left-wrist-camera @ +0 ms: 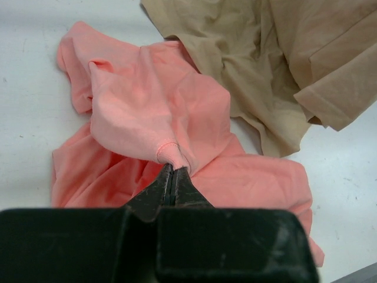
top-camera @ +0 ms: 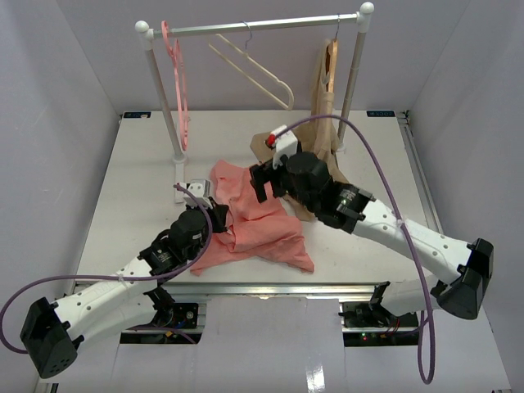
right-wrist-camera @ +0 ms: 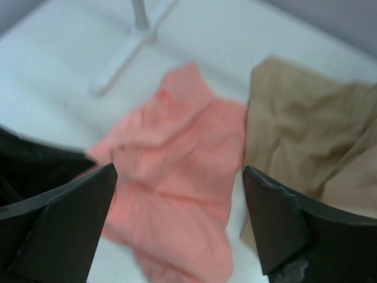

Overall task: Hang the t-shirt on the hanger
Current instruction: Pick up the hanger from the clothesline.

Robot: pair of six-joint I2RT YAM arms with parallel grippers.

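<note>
Left wrist: left pincer point(left-wrist-camera: 172, 168) pinches a t-shirt point(left-wrist-camera: 147, 112) fold, hiding cloth below; right pincer point(right-wrist-camera: 179, 171) spread, blurred.

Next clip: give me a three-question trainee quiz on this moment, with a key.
1. True or false: the left gripper is shut on the salmon-pink fabric t-shirt.
2. The right gripper is: A open, holding nothing; B shut on the t-shirt; C shut, holding nothing.
3. Fill in: the thin cream-white triangular hanger hangs on the ____.

Key
1. True: a fold of fabric is pinched at the tips.
2. A.
3. The silver metal rail, with no garment on it.
</note>
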